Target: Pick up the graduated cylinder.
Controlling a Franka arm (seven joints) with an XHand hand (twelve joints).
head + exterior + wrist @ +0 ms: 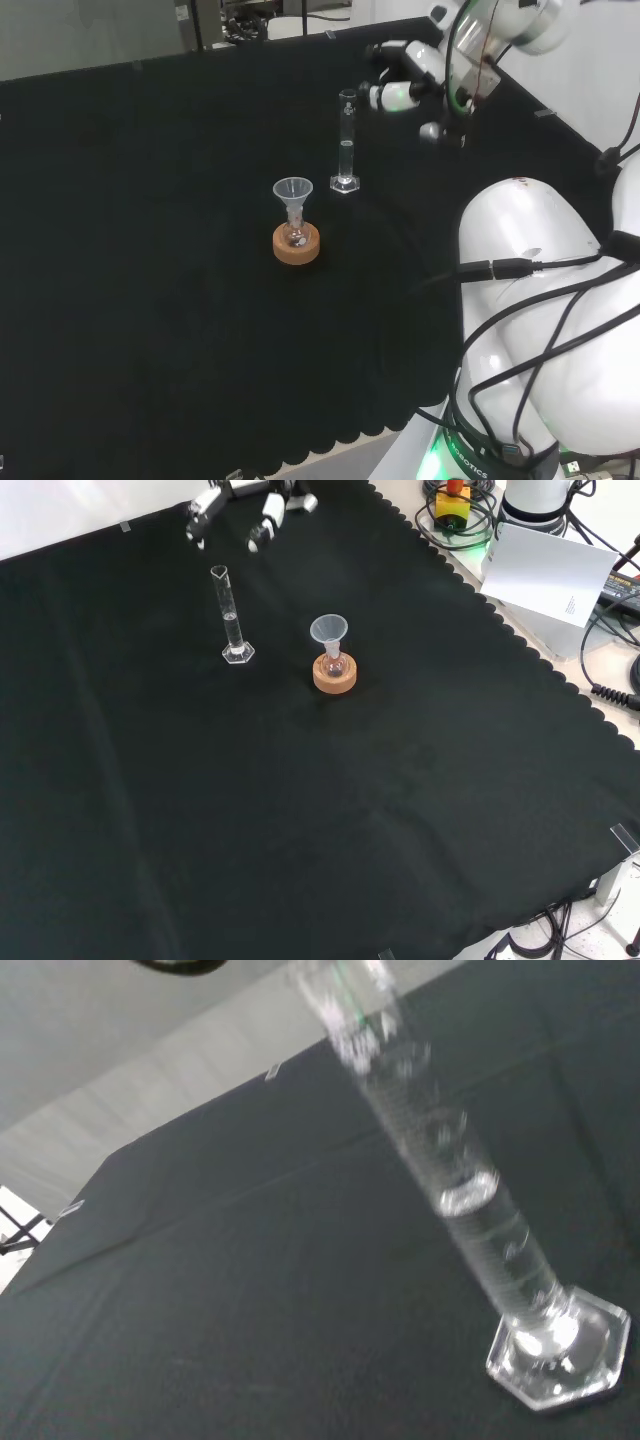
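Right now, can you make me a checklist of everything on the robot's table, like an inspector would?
Surface: black cloth covers the bench, scalloped edge, lightly creased.
Job's things: graduated cylinder upright on its hexagonal foot, some clear liquid inside, untouched.
Clutter: clear funnel in a small flask on a cork ring, apart from the cylinder.
Hand: the hand hovers by the cylinder's top, fingers relaxed, holding nothing.
Cables: black cables run over the arm's links.
Surroundings: a white sheet beyond the cloth.
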